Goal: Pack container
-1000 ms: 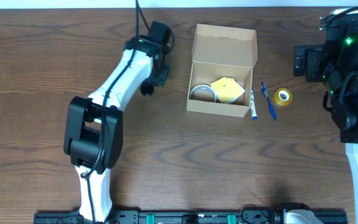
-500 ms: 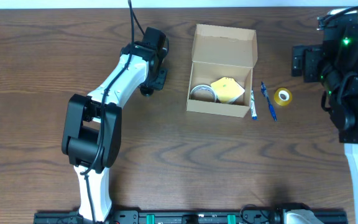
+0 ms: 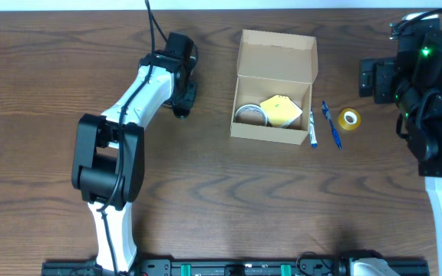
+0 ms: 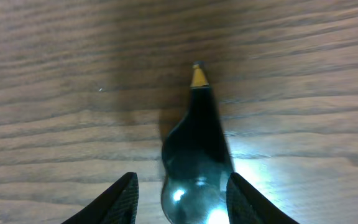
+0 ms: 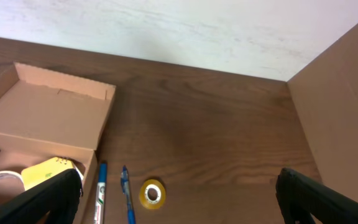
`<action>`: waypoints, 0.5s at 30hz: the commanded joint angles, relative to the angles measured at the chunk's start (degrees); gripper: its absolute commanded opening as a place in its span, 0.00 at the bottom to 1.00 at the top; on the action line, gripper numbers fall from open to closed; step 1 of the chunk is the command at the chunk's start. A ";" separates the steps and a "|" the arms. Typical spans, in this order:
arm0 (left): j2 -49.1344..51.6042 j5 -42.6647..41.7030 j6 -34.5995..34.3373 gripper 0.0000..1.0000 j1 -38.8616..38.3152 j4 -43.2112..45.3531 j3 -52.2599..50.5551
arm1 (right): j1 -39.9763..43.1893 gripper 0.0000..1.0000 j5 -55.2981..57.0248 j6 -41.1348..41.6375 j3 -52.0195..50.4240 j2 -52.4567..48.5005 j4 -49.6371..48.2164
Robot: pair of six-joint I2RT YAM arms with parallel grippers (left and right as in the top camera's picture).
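Your left fingers (image 4: 120, 199) stand apart and released, 1 on each side of a black object with a yellow tip (image 4: 197, 137) that lies on the worktop (image 3: 206, 192). Daylight shows between the object and the left finger. They sit well to the left of the container (image 3: 276, 54). The container rests toward the back middle of the worktop, its flap lid open and laid back. Inside it are a white ring (image 3: 249, 114) on the left and a yellow item (image 3: 281, 110) beside it. Just right of the container lie 2 pens (image 3: 330, 124) side by side, then a yellow tape roll (image 3: 349, 118). Your right fingers (image 5: 48, 199) are spread wide, grasping nothing, above the worktop on the right side.
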State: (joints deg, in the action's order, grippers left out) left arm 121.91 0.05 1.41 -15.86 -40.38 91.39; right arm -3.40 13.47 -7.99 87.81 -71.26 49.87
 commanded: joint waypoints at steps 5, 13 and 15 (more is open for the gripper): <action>3.58 -3.02 -1.86 0.47 -0.31 0.94 -0.35 | -0.46 0.99 0.00 0.00 1.11 -0.33 0.26; 3.58 -2.89 -3.04 0.43 -0.31 1.44 -0.35 | -0.46 0.99 0.00 0.00 1.11 -0.33 0.70; 3.58 -2.86 -3.17 0.42 -0.31 1.46 -0.35 | -0.46 0.98 0.00 0.00 1.11 -0.33 0.81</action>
State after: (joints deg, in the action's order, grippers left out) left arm 124.53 -2.66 -0.69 -16.19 -38.94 91.46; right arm -3.40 13.47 -7.99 87.81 -71.31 50.35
